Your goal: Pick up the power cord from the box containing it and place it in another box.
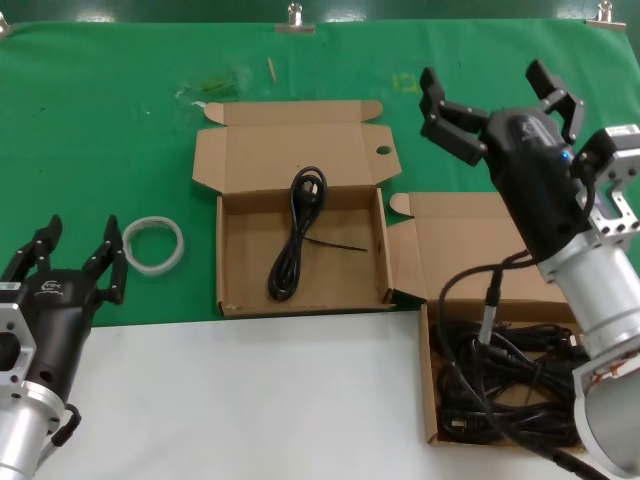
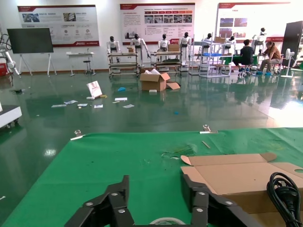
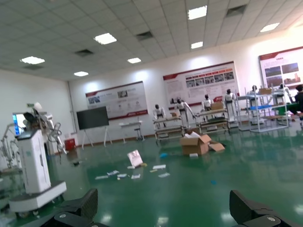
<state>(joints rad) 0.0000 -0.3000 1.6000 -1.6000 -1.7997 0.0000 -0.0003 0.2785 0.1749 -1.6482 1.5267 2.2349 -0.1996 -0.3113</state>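
The power cord [image 1: 297, 232], a thin black bundle of loops with a plug at its far end, lies inside the middle cardboard box [image 1: 300, 303], which has an open lid and side flaps. The cord also shows in the left wrist view [image 2: 285, 193]. The other box [image 1: 470, 240], at the right with a slanted side flap [image 1: 405, 262], holds a big mass of black cables [image 1: 500, 385]. My right gripper [image 1: 492, 92] is open and empty, raised above that box and pointing away from the table [image 3: 163, 203]. My left gripper [image 1: 78, 262] is open and empty at the near left [image 2: 155, 187].
A clear tape ring [image 1: 154, 244] lies on the green cloth just ahead of my left gripper, and shows in the left wrist view [image 2: 166, 221]. A white table surface [image 1: 250, 400] runs along the near side. Metal clips [image 1: 295, 18] hold the cloth's far edge.
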